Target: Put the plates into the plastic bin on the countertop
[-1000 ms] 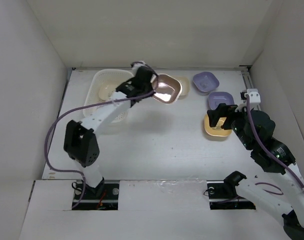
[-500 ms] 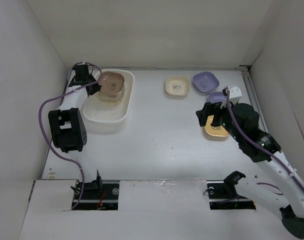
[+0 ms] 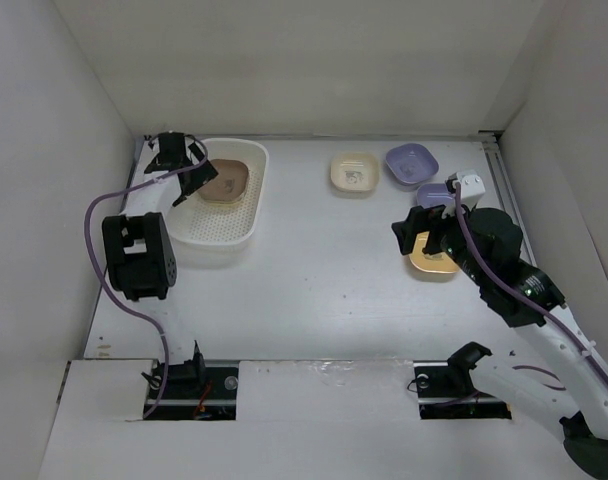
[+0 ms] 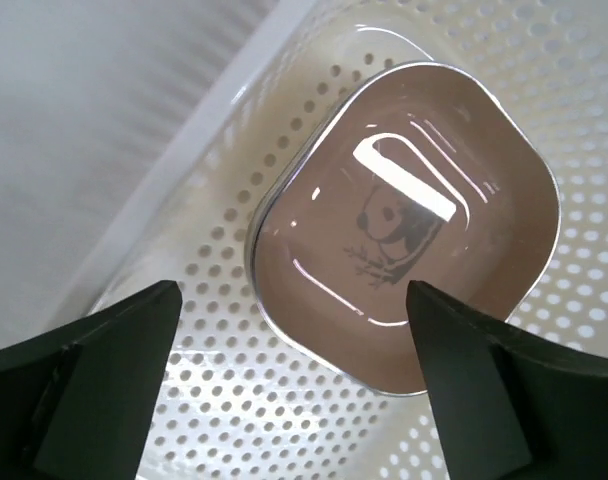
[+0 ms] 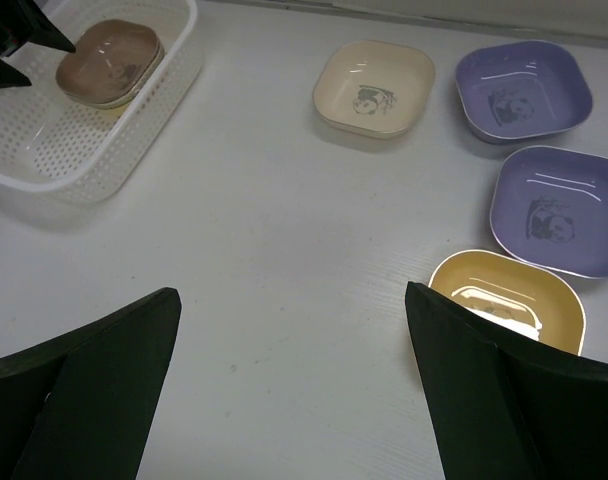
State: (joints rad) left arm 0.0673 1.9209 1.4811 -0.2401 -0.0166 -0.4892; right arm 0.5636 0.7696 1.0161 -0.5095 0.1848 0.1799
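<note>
The left arm rises from its base at 7 o'clock on the countertop [image 3: 324,270], elbow folded by the left wall, forearm running to the far-left corner. Its wrist bends down over the far-left end of the white mesh plastic bin [image 3: 224,232] at about 10 o'clock. The left gripper [image 4: 294,290] hangs with its fingers spread wide, gripping nothing. Below and between them, the brown panda-print plate [image 4: 404,210] lies flat in the bin, on top of a cream plate [image 5: 126,96].

The right arm comes in from 5 o'clock, its forearm angled toward the table's right side at 3 o'clock. The right gripper [image 5: 292,292] is fully spread and empty, hovering over bare countertop just beside the yellow-orange plate [image 5: 506,300], toward its 9 o'clock side.

Beyond that plate, at 1 to 2 o'clock, lie two lavender plates [image 5: 524,88] [image 5: 562,208] and a cream panda plate [image 5: 374,87], all on the countertop outside the bin.
</note>
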